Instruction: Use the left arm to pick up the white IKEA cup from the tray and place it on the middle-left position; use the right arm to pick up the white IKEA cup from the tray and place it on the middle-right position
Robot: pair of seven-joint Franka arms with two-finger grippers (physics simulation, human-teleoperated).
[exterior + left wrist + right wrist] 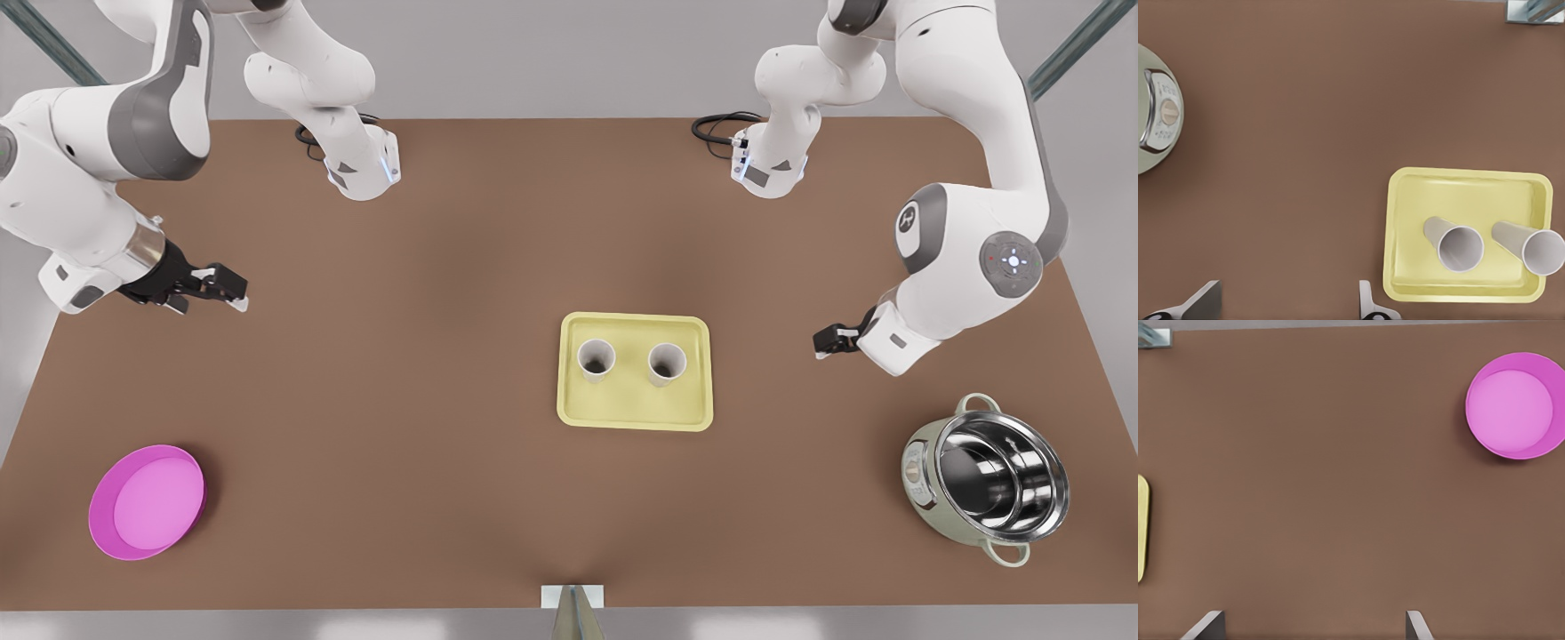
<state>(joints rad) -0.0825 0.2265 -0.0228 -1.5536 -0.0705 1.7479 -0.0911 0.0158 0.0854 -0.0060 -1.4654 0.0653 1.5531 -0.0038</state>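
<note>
From the front view, two white tapered cups stand upright, side by side, in the pale yellow rectangular tray on the brown worktop. The left gripper hovers at the front view's right of the tray, and the right gripper is far off at the front view's left.

In the left wrist view, the spread fingers hang above bare worktop beside the tray.

In the right wrist view, the fingers are spread, with a round pink bowl beyond them.

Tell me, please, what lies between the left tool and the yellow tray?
Nothing: in the front view and the left wrist view, bare brown tabletop separates the open left tool from the tray.
</note>
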